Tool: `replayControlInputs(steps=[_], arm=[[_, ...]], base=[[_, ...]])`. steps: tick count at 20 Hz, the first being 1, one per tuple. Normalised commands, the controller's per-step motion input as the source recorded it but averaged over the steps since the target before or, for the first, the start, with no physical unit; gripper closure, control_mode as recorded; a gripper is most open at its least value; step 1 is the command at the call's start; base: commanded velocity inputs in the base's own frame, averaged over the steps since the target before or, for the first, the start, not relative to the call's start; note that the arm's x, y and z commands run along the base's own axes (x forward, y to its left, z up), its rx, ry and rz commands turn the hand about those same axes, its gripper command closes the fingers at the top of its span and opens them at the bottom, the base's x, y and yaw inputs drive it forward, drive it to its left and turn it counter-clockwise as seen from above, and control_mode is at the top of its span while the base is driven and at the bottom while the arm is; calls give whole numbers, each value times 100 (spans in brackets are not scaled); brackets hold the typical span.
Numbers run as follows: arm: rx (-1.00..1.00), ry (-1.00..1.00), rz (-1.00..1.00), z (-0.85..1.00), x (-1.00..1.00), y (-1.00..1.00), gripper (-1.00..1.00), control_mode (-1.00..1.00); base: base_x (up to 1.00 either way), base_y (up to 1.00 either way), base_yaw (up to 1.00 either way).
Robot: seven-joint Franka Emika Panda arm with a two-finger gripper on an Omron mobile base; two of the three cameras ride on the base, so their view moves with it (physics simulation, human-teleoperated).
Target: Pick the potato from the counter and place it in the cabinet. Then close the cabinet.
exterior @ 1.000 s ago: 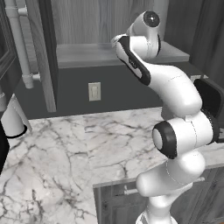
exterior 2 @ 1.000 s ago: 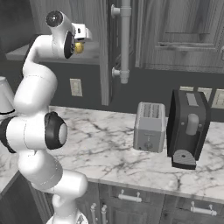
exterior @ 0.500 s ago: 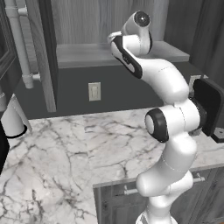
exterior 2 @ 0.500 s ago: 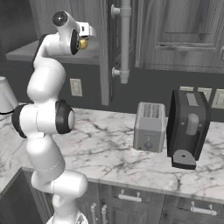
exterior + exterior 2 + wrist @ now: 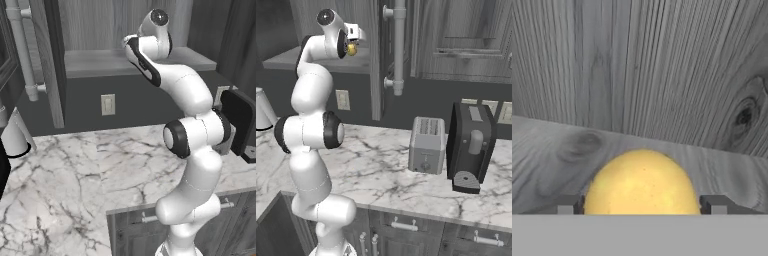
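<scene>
i've got the gripper (image 5: 351,48) clamped on the potato (image 5: 642,182), up in the open cabinet (image 5: 125,30) over its shelf (image 5: 100,62). i'd ease it down until it's nearly touching the board before letting go, since a smooth rounded lump like that will probably roll. hard to judge the height from the hand view. the shelf is matte grey woodgrain with knots, the counter (image 5: 65,170) glossy veined marble.

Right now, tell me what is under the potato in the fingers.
In the hand view the potato sits between the fingers, with the cabinet's grey woodgrain shelf beneath it. The spot directly below is hidden by the potato, so contact cannot be judged.
</scene>
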Motion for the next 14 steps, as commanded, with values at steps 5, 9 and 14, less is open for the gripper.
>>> replayControlInputs(steps=[5,9,14], arm=[[0,9,0,-38,-22,0,-100,-100],[0,0,0,-38,-81,1,-100,-100],[0,0,0,-26,-100,0,-100,-100]], base=[[0,0,0],[0,0,0],[0,0,0]])
